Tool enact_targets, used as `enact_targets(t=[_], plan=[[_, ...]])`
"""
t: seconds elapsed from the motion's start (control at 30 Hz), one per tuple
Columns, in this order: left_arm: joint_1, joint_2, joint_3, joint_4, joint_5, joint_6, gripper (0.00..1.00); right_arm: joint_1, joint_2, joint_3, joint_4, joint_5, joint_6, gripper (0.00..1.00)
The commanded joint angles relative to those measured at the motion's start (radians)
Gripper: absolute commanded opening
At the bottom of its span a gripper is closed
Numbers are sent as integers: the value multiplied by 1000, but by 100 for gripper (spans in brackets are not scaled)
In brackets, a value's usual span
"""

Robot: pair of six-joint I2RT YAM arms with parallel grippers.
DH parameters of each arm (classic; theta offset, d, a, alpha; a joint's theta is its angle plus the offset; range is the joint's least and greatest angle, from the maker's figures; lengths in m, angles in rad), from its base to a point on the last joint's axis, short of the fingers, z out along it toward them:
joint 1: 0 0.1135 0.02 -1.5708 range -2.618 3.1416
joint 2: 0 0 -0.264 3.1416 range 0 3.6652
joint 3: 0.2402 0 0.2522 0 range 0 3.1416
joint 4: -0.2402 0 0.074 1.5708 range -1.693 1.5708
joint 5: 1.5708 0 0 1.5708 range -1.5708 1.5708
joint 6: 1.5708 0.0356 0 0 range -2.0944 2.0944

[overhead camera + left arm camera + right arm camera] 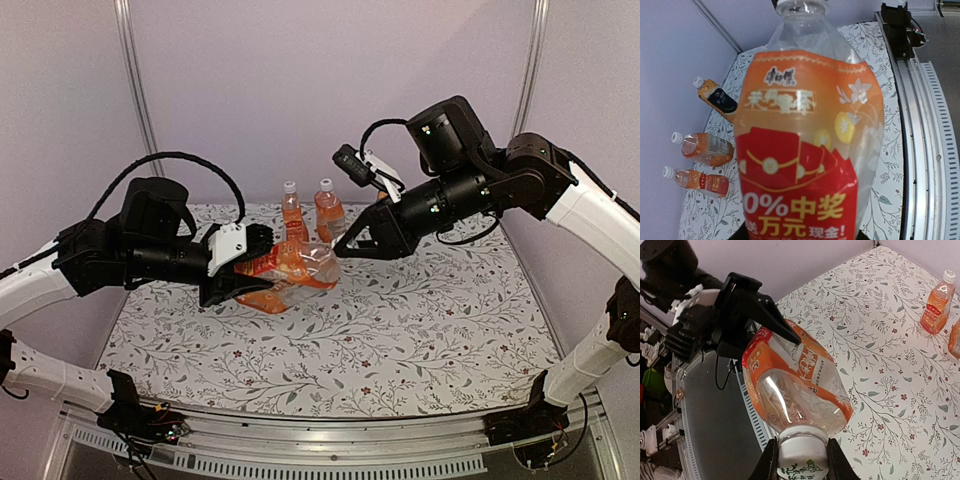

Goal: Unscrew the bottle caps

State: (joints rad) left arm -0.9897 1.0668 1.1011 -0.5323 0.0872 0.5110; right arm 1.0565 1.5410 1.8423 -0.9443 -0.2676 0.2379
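A clear bottle point(285, 270) with an orange and red label hangs tilted above the table. My left gripper point(245, 270) is shut on its lower body, and the label point(800, 150) fills the left wrist view. My right gripper point(802, 462) is shut on this bottle's white bottle cap point(802, 452), one dark finger point(767, 462) pressed on each side. From above, the right gripper point(348, 245) meets the bottle's neck end. Two smaller orange bottles stand at the back, capped in white point(289, 186) point(325, 184). A third small bottle point(715, 96) shows in the left wrist view.
The floral tablecloth point(400, 330) covers the table. The small bottles point(291, 212) point(329, 210) stand close behind the held one, near the back wall. A metal rail point(300, 440) runs along the near edge. The right wrist view shows two small bottles point(937, 302) further along the cloth.
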Motion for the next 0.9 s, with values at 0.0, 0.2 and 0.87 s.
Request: enact_targets(t=[0.0, 0.2, 0.87], plan=[[-8, -11, 78, -194, 365, -19, 6, 72, -87, -75, -58, -131, -363, 0], [-5, -4, 79, -318, 440, 28, 6, 76, -188, -167, -122, 58, -633, 0], [173, -143, -171, 62, 172, -251, 7, -416, -158, -471, -34, 557, 95, 0]])
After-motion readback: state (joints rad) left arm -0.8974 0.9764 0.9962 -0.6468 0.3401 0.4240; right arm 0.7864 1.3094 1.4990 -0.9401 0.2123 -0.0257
